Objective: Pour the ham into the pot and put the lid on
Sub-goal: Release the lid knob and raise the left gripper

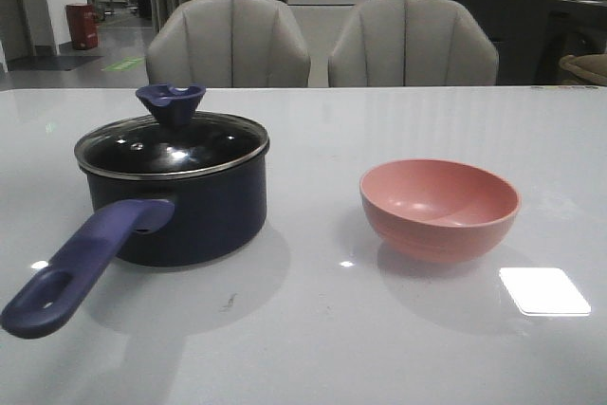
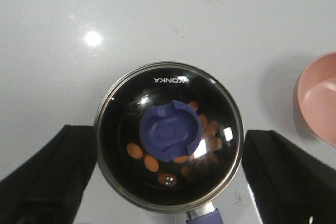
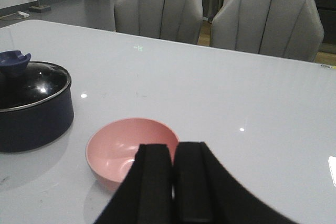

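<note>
With the round clear glass lid seated on the dark navy saucepan over the orange-pink ham pieces, I lift my wide-open, empty left gripper straight up, right gripper closed on nothing near the empty pink bowl.

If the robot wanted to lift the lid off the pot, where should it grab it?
By the flared purple-blue knob at the centre of the lid, coming straight down from above. The glass is gently domed and smooth, and the knob widens at its top, so fingers likely catch under it.
</note>
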`<state>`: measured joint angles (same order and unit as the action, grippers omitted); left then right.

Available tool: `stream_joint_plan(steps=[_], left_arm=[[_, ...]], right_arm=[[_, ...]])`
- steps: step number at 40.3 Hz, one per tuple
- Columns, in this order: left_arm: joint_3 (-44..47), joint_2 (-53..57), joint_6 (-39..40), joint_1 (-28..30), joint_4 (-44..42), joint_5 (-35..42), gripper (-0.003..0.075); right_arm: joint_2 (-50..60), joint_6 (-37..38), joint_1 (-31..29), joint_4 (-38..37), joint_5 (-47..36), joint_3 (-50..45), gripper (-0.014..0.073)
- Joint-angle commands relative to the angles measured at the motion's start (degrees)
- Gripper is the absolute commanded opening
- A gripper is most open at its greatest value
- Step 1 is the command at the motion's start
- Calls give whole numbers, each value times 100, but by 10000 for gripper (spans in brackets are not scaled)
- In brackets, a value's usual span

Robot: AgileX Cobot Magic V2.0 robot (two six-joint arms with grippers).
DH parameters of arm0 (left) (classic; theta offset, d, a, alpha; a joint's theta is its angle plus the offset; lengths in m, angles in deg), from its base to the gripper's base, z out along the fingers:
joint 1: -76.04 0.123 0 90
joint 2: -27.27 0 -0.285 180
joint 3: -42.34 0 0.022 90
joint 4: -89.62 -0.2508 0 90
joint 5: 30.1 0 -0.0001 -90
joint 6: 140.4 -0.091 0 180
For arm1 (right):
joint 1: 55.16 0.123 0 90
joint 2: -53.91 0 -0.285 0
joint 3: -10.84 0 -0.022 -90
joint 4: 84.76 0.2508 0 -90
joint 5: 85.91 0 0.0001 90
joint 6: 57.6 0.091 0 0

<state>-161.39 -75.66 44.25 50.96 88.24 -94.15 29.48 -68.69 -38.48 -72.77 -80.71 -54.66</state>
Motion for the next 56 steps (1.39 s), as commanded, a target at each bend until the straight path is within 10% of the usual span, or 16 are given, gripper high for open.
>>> stream_joint_plan(steps=[1, 44, 56], left_arm=[[410, 720, -7, -38, -157, 490, 585], [7719, 7860, -7, -38, -230, 4306, 575], [8061, 8726, -7, -38, -135, 4427, 125]], right_arm=[[-22, -5, 17, -2, -413, 158, 157], [-22, -5, 17, -2, -413, 158, 157], [-22, -5, 17, -2, -413, 158, 157]])
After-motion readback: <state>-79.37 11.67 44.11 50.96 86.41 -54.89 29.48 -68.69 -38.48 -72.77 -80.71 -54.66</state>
